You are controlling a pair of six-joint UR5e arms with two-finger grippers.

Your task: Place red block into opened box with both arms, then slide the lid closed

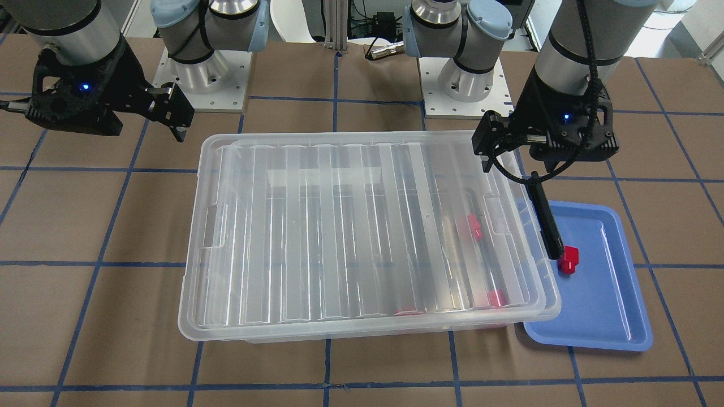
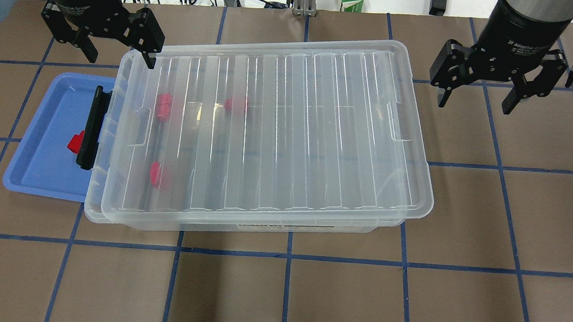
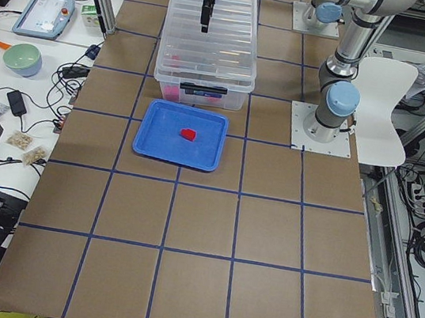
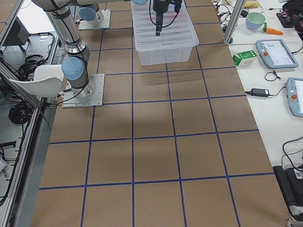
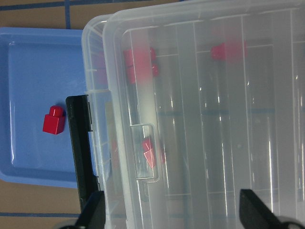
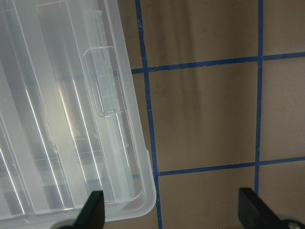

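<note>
At left, the red block (image 2: pixel 75 142) lies in the blue tray (image 2: pixel 39 158), just beside the long black latch (image 2: pixel 92 126) of the box; the left gripper (image 2: pixel 118 55) hangs high above the table, its fingers spread wide and empty. The lid (image 2: pixel 294 130) covers nearly all of the box (image 2: pixel 259 228). Past the box's right end, the right gripper (image 2: pixel 476 103) hangs wide and empty.

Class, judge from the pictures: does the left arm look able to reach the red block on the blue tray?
Probably yes. The block lies uncovered on the tray, outside the box, and the open left gripper hangs well above it.
</note>
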